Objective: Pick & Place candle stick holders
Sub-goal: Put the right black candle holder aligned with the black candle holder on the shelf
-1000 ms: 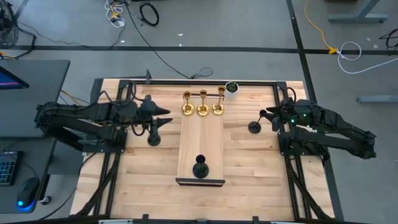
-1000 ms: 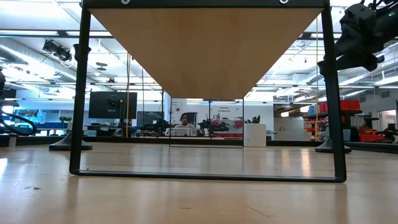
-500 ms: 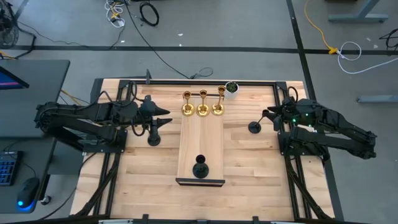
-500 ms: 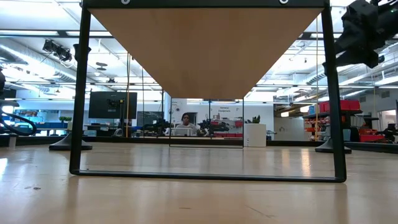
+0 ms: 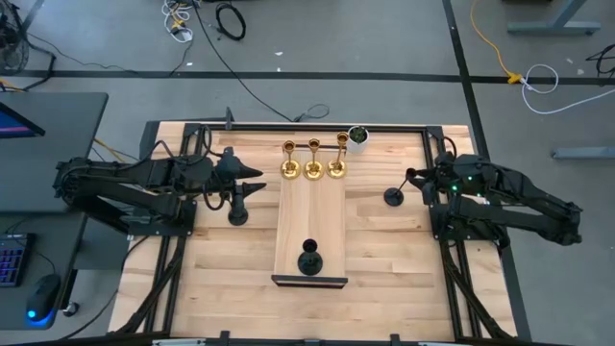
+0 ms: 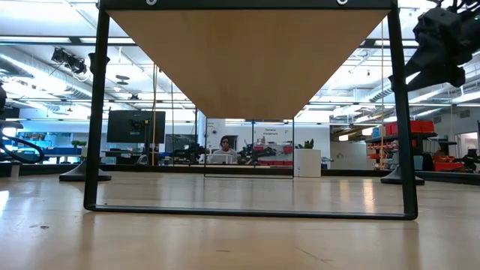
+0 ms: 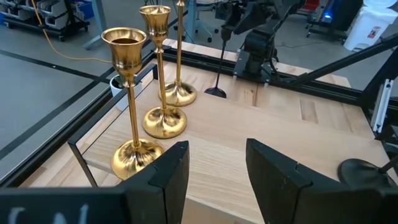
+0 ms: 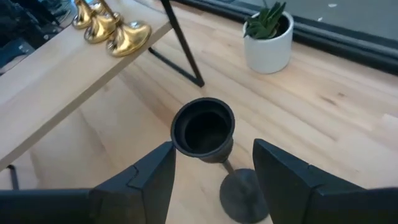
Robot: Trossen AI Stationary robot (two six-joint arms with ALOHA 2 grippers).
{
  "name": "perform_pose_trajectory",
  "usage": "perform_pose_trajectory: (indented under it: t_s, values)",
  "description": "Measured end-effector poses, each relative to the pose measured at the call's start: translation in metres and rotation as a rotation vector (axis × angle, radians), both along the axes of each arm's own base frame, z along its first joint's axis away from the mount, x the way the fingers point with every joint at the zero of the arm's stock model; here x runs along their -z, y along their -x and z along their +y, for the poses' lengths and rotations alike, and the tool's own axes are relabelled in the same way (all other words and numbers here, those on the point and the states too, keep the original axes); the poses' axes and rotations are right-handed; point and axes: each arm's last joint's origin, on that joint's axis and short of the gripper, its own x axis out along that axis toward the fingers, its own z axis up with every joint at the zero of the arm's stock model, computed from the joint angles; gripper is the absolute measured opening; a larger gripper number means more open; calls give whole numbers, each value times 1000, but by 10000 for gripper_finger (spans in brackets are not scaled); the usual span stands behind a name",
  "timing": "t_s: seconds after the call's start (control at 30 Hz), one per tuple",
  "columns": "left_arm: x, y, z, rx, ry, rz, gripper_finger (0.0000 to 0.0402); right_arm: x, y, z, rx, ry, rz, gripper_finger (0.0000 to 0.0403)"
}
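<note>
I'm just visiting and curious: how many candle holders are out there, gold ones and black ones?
Gold candle holders: 3
Black candle holders: 3
Total: 6

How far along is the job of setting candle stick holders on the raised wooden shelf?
Done: three shiny gold candle stick holders and one matte black holder stand on the raised wooden shelf. In hand: the open right tool straddles a black holder, not gripped. Left: another black holder by the left tool.
</note>
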Motion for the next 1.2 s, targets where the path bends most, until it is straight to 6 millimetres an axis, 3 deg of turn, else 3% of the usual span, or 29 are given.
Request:
perform_pose_trajectory:
  t_s: [0.4,0.73,0.9,1.2]
  values:
    - [0,0,0,0,-2,1,161,21,-20,-5,-32,-95,83,213]
    - [0,0,0,1,-4,1,161,26,-30,-8,-27,-113,132,199]
    - [0,0,0,1,-3,1,161,27,-32,-9,-13,-108,150,150]
    - [0,0,0,1,-3,1,161,27,-33,-10,-5,-91,148,21]
